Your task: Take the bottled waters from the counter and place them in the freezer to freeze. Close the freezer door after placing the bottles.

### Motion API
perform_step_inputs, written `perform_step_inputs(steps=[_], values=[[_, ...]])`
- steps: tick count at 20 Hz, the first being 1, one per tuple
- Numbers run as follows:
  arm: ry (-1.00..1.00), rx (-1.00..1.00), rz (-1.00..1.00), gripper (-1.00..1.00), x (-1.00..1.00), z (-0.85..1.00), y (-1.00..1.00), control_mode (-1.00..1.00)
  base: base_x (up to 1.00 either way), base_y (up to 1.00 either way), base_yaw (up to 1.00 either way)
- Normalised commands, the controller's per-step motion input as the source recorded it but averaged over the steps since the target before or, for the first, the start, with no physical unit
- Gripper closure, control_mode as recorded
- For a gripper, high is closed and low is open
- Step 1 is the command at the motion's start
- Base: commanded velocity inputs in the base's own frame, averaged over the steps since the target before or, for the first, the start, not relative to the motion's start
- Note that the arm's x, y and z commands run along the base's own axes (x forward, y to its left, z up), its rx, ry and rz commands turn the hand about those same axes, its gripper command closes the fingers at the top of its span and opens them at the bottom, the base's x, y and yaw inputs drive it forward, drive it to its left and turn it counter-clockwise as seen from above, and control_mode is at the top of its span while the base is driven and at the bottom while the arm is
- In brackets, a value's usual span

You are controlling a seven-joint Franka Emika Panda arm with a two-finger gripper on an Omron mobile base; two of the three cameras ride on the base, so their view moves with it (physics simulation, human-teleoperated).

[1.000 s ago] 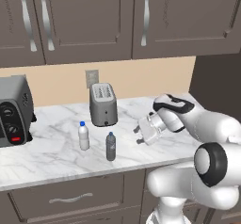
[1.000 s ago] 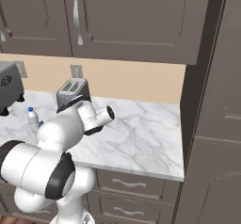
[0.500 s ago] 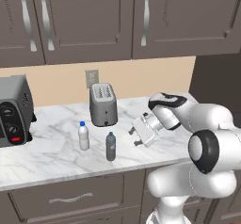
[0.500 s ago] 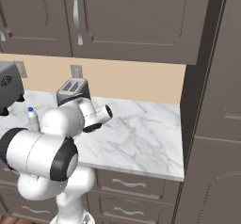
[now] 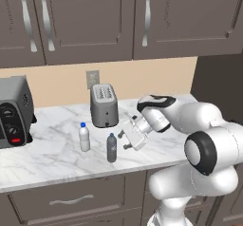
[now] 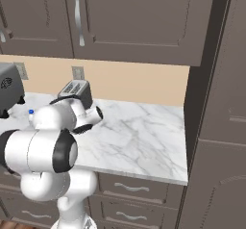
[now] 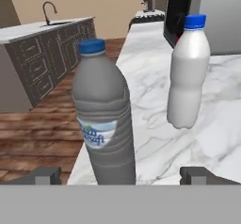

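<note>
**Lining up on the grey bottle**

Left base view: my claw (image 5: 127, 140) lies sideways, low over the bench (image 5: 47, 149), jaws spread and empty, aimed at the grey bottle (image 5: 112, 147) just ahead; the whitish bottle (image 5: 84, 137) stands beyond it.

Right base view: my forearm folds across the bench toward the toaster (image 6: 77, 93).

Hand view: the grey bottle stands upright between my fingertips (image 7: 42, 175), ready for a side grasp.

bottled waters: 2 (whitish (image 5: 84, 137), grey (image 5: 112, 147)) | toaster (image 5: 104, 105): 1 | counter (image 5: 57, 154): 1
</note>
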Motion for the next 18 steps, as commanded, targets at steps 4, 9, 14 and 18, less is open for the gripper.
perform_step_inputs(steps=[4,9,14,18], values=[[0.00,0.02,0.01,-1.00,-0.16,-0.12,0.31,-1.00,0.00,0.00,0.00],[0.00,0.03,0.00,-1.00,-0.17,-0.01,0.00,-1.00,0.00,0.00,0.00],[0.00,0.03,0.06,-1.00,-0.09,0.00,0.05,-1.00,0.00,0.00,0.00],[0.00,0.01,0.06,-1.00,0.00,0.00,0.00,-1.00,0.00,0.00,0.00]])
